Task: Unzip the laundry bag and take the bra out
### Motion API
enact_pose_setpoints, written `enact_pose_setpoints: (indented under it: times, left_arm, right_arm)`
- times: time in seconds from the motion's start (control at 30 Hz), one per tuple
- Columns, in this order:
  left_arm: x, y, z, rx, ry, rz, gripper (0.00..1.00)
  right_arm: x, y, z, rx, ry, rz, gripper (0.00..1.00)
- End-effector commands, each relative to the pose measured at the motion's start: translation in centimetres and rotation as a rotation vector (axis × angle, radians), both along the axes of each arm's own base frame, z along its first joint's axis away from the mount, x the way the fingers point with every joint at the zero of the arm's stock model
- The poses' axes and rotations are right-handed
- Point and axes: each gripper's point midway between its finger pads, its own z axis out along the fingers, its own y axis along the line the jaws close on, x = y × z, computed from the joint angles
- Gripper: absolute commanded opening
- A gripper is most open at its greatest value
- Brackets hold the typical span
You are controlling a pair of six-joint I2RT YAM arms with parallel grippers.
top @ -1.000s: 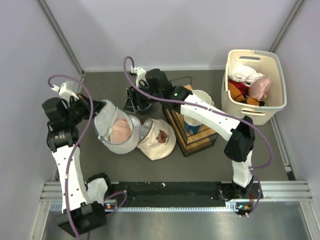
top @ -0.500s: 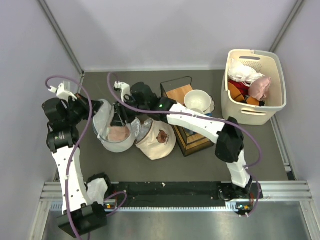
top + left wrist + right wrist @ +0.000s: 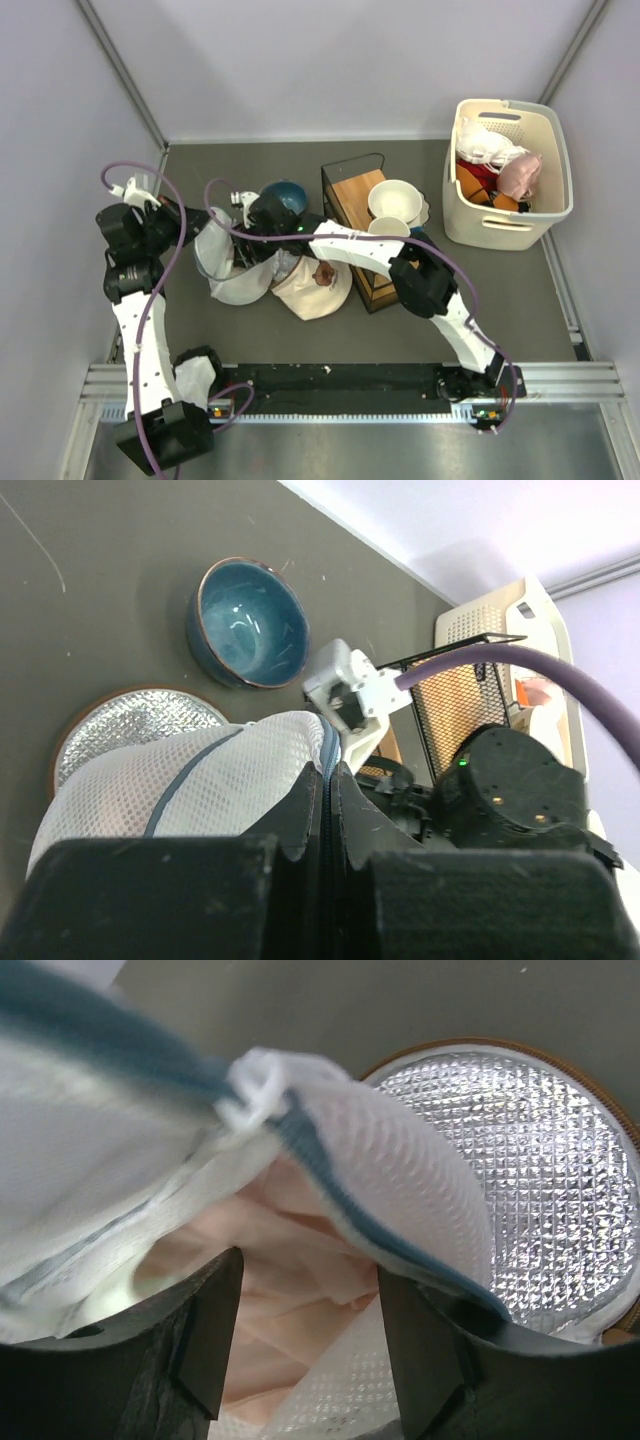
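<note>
The laundry bag (image 3: 237,283) is a white mesh pouch lying left of centre, its flap open. My left gripper (image 3: 199,229) is shut on the bag's zipped rim, which runs between its closed fingers in the left wrist view (image 3: 327,772). My right gripper (image 3: 247,250) reaches into the bag's mouth from the right. In the right wrist view it (image 3: 308,1265) is open, its fingers on either side of the peach-pink bra (image 3: 285,1315) inside the mesh (image 3: 400,1150). The fingers are not closed on the bra. From above the bra is hidden by the right wrist.
A cream silver-lined pouch with a brown mark (image 3: 318,285) lies against the bag's right side. A blue bowl (image 3: 285,195) is just behind the bag. A wire rack (image 3: 365,240) holds a white bowl (image 3: 393,199). A beige basket (image 3: 550,205) of clothes stands far right.
My right arm has swung left and down from behind the bag into its open mouth, uncovering the blue bowl. The bag has slumped and the bra is now covered from above.
</note>
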Motion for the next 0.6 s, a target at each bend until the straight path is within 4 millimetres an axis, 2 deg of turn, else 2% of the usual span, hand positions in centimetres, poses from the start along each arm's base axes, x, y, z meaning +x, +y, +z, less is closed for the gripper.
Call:
enact_pose_setpoints:
  times: [0.0, 0.07, 0.1, 0.2, 0.23, 0.27, 0.4, 0.43, 0.47, 0.53, 0.57]
  left_arm:
    - [0.5, -0.5, 2.6, -0.019, -0.106, -0.036, 0.00]
    - [0.5, -0.5, 2.7, -0.017, -0.109, -0.034, 0.00]
    - [0.5, -0.5, 2.6, -0.017, -0.107, -0.034, 0.00]
    - [0.6, -0.3, 2.2, -0.020, -0.097, -0.027, 0.00]
    - [0.6, -0.3, 1.9, -0.021, -0.090, -0.027, 0.00]
    - [0.8, -0.2, 1.6, -0.023, -0.080, -0.021, 0.00]
    - [1.3, 0.6, 0.6, -0.005, -0.061, 0.014, 0.00]
    - [1.5, 0.8, 0.1, 0.000, -0.050, 0.027, 0.00]
    - [1.8, 1.2, -0.3, 0.010, -0.041, 0.039, 0.00]
    - [2.3, 1.7, -1.1, 0.016, -0.022, 0.060, 0.00]
    - [2.4, 1.8, -1.3, 0.015, -0.015, 0.061, 0.00]
  right_arm:
    - [2.0, 0.8, -0.9, 0.007, -0.051, -0.053, 0.38]
    - [1.8, 1.1, -0.2, 0.023, -0.051, -0.044, 0.16]
    - [1.8, 1.1, 0.7, 0.037, -0.057, -0.042, 0.00]
    - [1.4, 0.9, 2.3, 0.066, -0.068, -0.026, 0.00]
    - [1.1, 0.9, 4.6, 0.112, -0.085, -0.016, 0.00]
    - [0.8, 0.6, 4.6, 0.114, -0.080, -0.013, 0.00]
    - [-0.1, -0.7, 8.3, 0.215, -0.105, -0.022, 0.00]
    - [-0.3, -1.3, 7.9, 0.215, -0.085, -0.033, 0.00]
    - [-0.4, -1.7, 9.5, 0.249, -0.092, -0.036, 0.00]
    - [-0.6, -2.3, 10.2, 0.266, -0.073, -0.039, 0.00]
    - [-0.7, -2.7, 11.6, 0.291, -0.080, -0.037, 0.00]
